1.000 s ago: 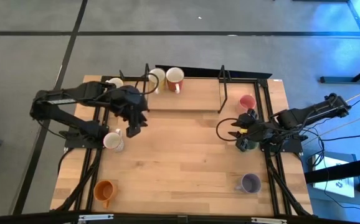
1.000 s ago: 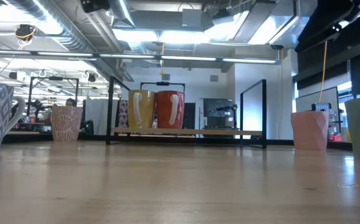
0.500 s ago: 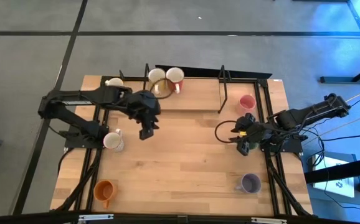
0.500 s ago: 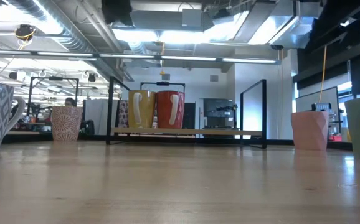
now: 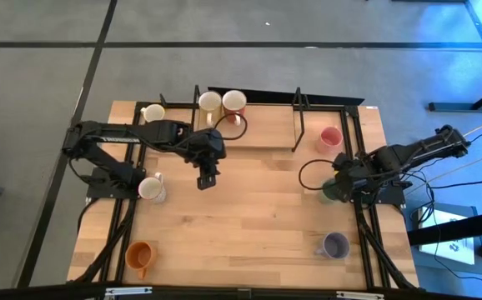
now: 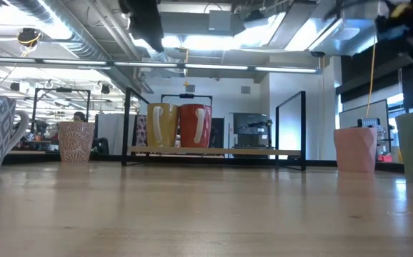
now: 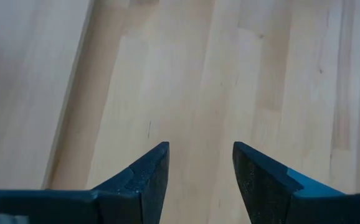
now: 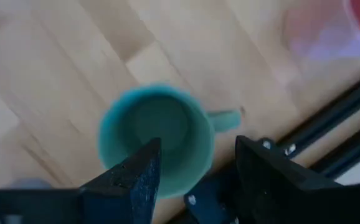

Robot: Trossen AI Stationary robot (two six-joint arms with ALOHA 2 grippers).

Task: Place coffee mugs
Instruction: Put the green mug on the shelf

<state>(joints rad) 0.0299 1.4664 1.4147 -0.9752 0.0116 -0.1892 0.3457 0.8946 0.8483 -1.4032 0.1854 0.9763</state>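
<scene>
While open, right end effector [image 8: 192, 168] over green mug [image 8: 158, 140]

We see two dark, near-black arms built of slim jointed links with bulkier housings at the joints. Black cables loop out beside each wrist, and more cables trail from the right arm's base. The left end effector [image 7: 195, 177] has two flat, wedge-shaped black fingers with a matte, faintly speckled finish; a teal-blue edge shows along one finger's side. The right end effector [image 8: 192, 171] carries the same pair of blunt dark wedges.
</scene>
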